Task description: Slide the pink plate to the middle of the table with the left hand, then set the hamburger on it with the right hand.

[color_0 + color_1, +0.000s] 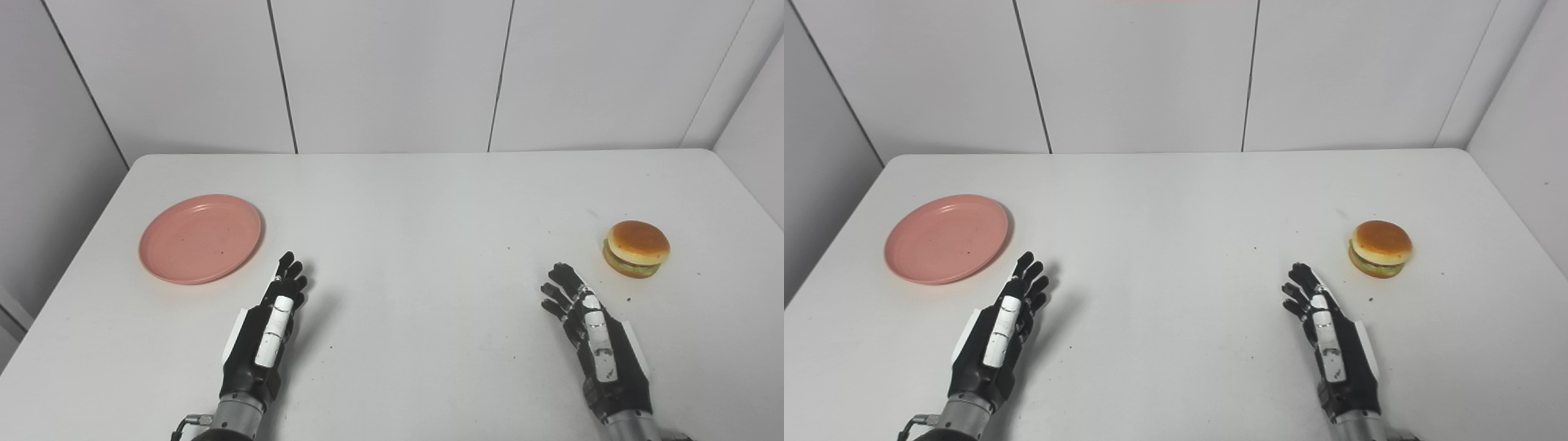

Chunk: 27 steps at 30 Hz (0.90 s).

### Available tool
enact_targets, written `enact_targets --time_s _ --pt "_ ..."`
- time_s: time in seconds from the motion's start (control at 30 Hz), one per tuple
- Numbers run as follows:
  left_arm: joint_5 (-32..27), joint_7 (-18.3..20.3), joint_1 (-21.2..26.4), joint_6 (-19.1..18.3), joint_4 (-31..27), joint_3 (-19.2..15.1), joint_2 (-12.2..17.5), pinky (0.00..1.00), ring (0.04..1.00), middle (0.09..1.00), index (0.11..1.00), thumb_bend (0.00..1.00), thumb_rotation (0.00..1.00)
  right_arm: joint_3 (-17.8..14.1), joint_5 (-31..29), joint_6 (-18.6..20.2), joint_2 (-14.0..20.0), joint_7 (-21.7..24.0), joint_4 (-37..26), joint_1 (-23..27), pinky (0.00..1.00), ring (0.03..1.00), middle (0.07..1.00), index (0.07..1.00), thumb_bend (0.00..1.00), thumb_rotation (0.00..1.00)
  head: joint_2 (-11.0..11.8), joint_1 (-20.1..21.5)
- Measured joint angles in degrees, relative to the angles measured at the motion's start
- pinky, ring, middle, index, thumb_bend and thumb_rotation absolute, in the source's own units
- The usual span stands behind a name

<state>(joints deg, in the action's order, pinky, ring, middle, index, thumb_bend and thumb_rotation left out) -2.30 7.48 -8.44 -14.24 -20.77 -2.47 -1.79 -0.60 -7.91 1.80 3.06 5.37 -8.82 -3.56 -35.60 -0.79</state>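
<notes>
Your left hand (269, 331) empty, fingers extended, near-right of pink plate (200, 238) at table (416, 196) left | right hand (591, 334) likewise empty, hamburger (636, 249) far-right of it | both views agree; nothing obstructs.

— What sort of place is this?
— A lab test booth, I'd say: bare white table (429, 196), plain white wall panels (392, 73) closing it on 3 sides, no household furnishings.
</notes>
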Motion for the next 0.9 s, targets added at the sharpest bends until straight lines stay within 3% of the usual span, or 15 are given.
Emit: enact_targets --time_s 0.53,0.9 --pt "0.0 0.1 0.0 -0.2 0.0 0.1 0.0 0.99 0.979 1.0 1.0 0.85 0.88 0.2 0.1 1.5 0.1 0.0 -0.6 0.0 0.86 0.875 0.882 0.874 0.82 0.96 -0.3 0.0" --pt "0.0 0.4 0.0 -0.6 -0.2 0.2 0.1 0.97 0.971 0.992 1.0 0.89 0.87 0.2 0.0 2.0 0.2 0.1 -0.7 0.0 0.84 0.856 0.872 0.876 0.79 0.96 -0.2 0.0"
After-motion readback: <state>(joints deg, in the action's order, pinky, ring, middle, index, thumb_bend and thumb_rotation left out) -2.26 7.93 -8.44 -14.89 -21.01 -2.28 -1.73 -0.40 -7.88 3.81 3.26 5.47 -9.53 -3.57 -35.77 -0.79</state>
